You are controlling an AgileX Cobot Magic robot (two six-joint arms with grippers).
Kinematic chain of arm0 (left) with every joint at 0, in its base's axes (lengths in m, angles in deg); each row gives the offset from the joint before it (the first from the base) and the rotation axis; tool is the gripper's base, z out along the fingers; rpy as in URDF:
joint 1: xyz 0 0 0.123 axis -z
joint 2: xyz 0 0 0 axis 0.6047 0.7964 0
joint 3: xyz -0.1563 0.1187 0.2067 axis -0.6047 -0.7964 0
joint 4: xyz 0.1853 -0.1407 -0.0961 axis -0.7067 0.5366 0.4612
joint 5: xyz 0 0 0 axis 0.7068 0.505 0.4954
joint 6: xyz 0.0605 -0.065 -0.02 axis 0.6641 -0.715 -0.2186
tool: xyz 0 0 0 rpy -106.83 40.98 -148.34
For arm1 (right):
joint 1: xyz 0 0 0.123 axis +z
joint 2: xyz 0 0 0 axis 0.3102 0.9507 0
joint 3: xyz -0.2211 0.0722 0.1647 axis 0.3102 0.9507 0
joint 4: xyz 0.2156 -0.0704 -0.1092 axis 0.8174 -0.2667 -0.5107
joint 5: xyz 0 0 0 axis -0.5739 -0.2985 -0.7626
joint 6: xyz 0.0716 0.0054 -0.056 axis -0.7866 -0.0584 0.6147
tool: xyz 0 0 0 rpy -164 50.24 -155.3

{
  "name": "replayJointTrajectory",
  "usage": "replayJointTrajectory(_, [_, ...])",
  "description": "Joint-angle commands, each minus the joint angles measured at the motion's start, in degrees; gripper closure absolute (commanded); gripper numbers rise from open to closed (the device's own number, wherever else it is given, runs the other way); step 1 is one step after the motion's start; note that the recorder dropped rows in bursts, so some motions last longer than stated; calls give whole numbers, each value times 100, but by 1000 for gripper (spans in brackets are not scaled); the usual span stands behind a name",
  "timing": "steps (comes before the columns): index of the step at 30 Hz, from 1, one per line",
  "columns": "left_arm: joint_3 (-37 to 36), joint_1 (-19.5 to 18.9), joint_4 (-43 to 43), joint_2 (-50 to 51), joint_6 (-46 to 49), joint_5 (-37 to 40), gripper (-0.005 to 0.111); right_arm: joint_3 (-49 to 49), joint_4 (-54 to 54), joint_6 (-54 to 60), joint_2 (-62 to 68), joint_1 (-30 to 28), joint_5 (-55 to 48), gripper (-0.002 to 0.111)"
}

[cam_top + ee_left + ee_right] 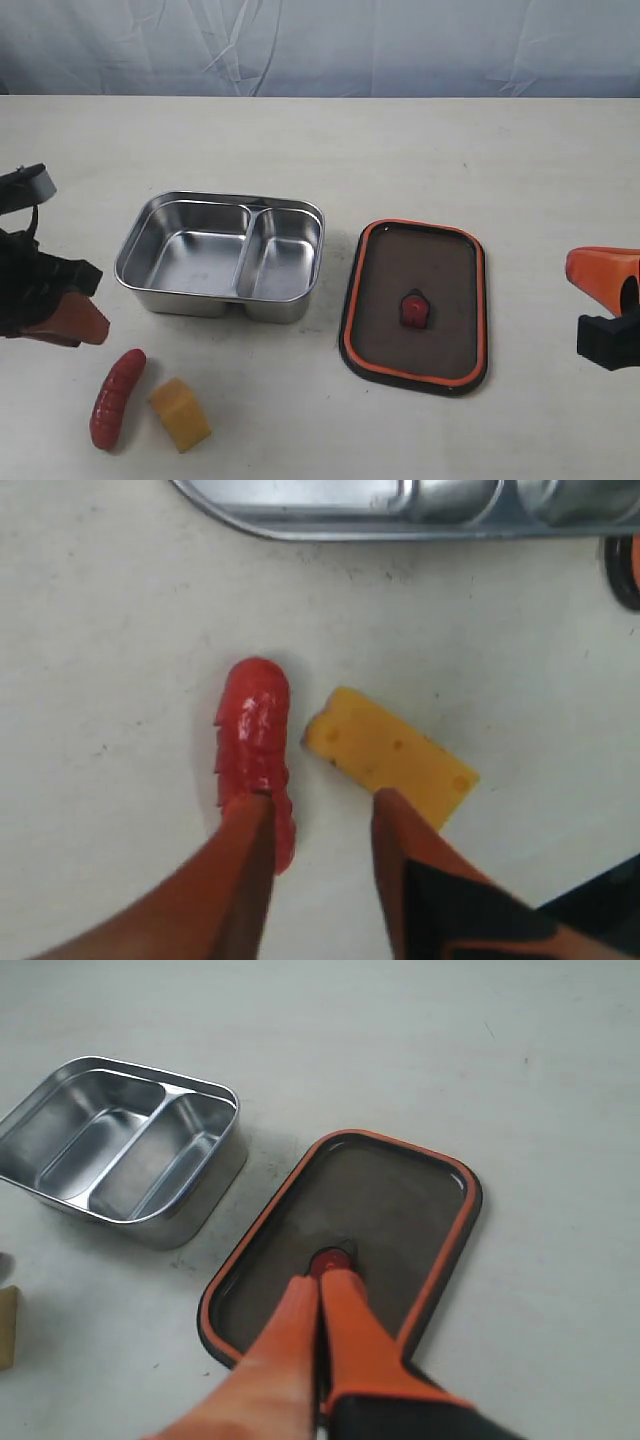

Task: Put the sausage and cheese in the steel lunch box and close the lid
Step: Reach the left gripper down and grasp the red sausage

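Both arms are cut off at the exterior view's edges, and one finger of the left gripper (320,805), spread open, hides the near end of the sausage (255,730) in its wrist view. The glossy red, ridged sausage lies on the white table (420,140) just beside the yellow-orange cheese (180,414) wedge, in front of the shiny steel lunch box (205,298). Right of the box lies the dark lid (445,280), orange rim up, with the right gripper (322,1282) off to the right of it, fingers pressed together.
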Motion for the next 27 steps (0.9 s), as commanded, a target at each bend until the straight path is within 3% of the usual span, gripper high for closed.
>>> replayJointTrajectory(1, [-191,34,-4,292,595,-103,54,2,-107,-17,-29,-39,-5,109])
replayJointTrajectory(7, [-258,142,-64,805,625,-427,55,2,-107,-17,-29,-39,-5,109])
replayJointTrajectory(11, [-258,931,-197,966,560,-1161,55,2,-107,-17,-29,-39,-5,109])
replayJointTrajectory(14, [-258,1237,-765,966,-198,-1474,55,2,-105,-17,-29,-39,-23,109])
replayJointTrajectory(17, [-258,1337,-1378,966,-1059,-1532,55,2,-105,-17,-29,-39,-23,109])
replayJointTrajectory(27, [-258,1672,-1341,1129,-1233,-1532,58,2,-105,-17,-29,-39,-23,109])
